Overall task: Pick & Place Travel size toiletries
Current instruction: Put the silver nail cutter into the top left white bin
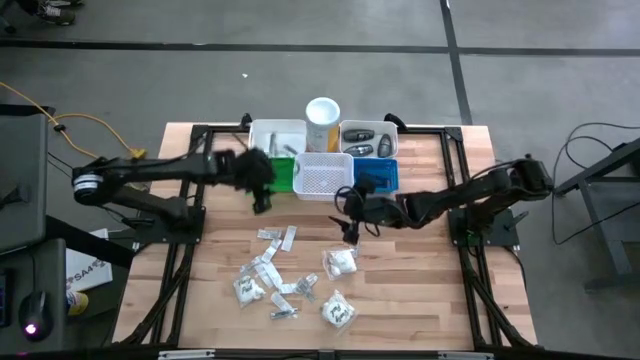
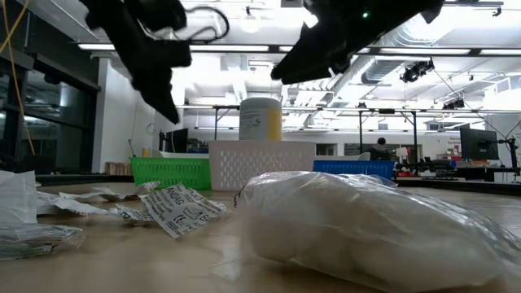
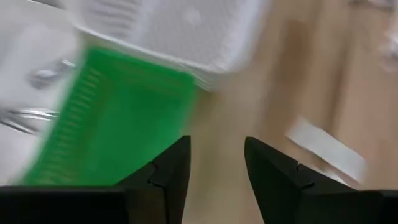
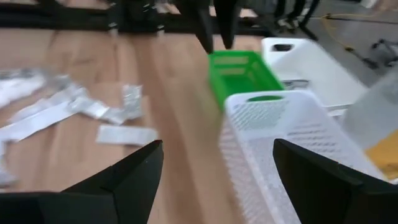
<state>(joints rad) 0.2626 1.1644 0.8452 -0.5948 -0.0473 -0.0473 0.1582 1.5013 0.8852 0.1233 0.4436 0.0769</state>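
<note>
1. From above we see the left gripper [image 1: 262,190] at the green bin's [image 1: 283,175] front edge, arm reaching in from the left; its wrist view alone shows the fingers [image 3: 171,174] parted and empty.
2. We find the toiletries [image 1: 290,275] scattered on the table [image 1: 420,270] near its front, one packet close to the right gripper; the low view alone shows a big clear packet [image 2: 366,224] close up.
3. The right gripper [image 1: 350,215] hovers just in front of the white basket [image 1: 325,175], arm stretched from the right; its wrist view shows the fingers [image 4: 127,174] spread wide, nothing between.
</note>
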